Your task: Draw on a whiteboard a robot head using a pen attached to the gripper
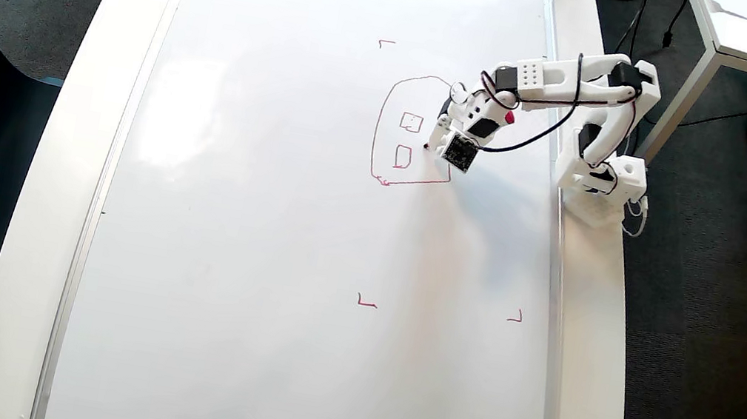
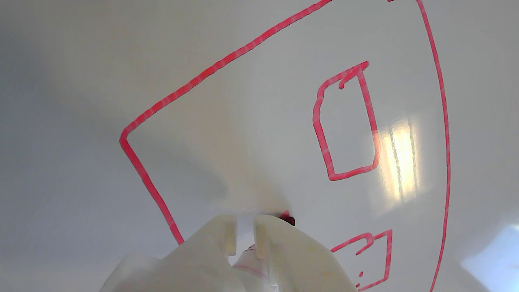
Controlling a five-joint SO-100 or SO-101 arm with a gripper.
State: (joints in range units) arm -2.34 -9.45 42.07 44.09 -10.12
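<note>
Robot head [image 1: 415, 134]: red outline on the whiteboard [image 1: 266, 222], two squares inside.
Pen [image 2: 287, 219]: tip touching inside the outline.
My gripper [image 2: 245, 233]: closed around the pen.
Tip: press lightly, move slowly.

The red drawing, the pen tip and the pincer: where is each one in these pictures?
Robot head [image 1: 378, 128]: overhead view, on the left side of its red outline.
Pen [image 2: 288, 220]: wrist view, on its dark red tip at the board.
Pincer [image 2: 245, 221]: wrist view, midway between its two white fingertips.
</note>
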